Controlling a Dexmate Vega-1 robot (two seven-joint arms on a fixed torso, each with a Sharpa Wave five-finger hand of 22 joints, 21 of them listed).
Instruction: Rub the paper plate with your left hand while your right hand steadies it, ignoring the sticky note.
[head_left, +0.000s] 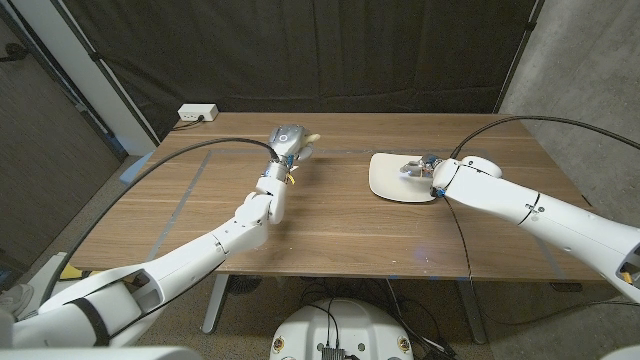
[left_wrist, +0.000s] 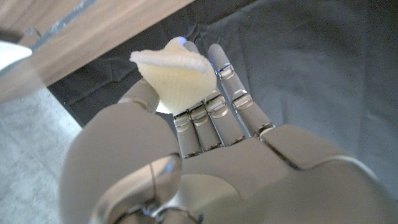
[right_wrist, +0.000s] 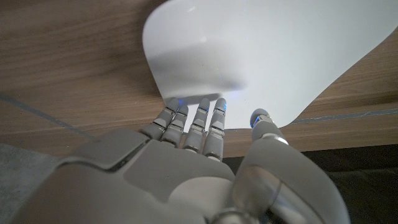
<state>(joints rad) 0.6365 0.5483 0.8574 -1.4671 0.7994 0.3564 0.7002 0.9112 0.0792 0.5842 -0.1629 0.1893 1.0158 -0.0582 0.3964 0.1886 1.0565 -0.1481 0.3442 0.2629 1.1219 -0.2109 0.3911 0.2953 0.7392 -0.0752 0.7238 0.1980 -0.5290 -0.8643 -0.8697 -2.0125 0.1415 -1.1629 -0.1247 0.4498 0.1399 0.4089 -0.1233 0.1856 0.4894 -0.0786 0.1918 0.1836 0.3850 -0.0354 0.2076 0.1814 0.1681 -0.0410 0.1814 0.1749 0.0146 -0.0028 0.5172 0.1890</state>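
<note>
The white paper plate (head_left: 392, 181) lies on the table's right half. My right hand (head_left: 426, 171) rests on its near right part. In the right wrist view its fingertips (right_wrist: 200, 107) touch the paper plate (right_wrist: 267, 50) at the rim, with the thumb beside the edge. My left hand (head_left: 285, 140) hovers over the table's back middle, well left of the plate. It pinches a pale yellow textured pad (left_wrist: 174, 74) between thumb and fingers; the pad (head_left: 307, 137) pokes out toward the plate. A small yellow bit (head_left: 293, 178) shows by the left wrist; what it is I cannot tell.
A white power strip (head_left: 197, 113) sits at the table's back left edge. Blue tape lines (head_left: 185, 195) cross the left half. Black cables run over the table along both arms, one (head_left: 190, 150) on the left and one (head_left: 462, 228) on the right. A dark curtain hangs behind.
</note>
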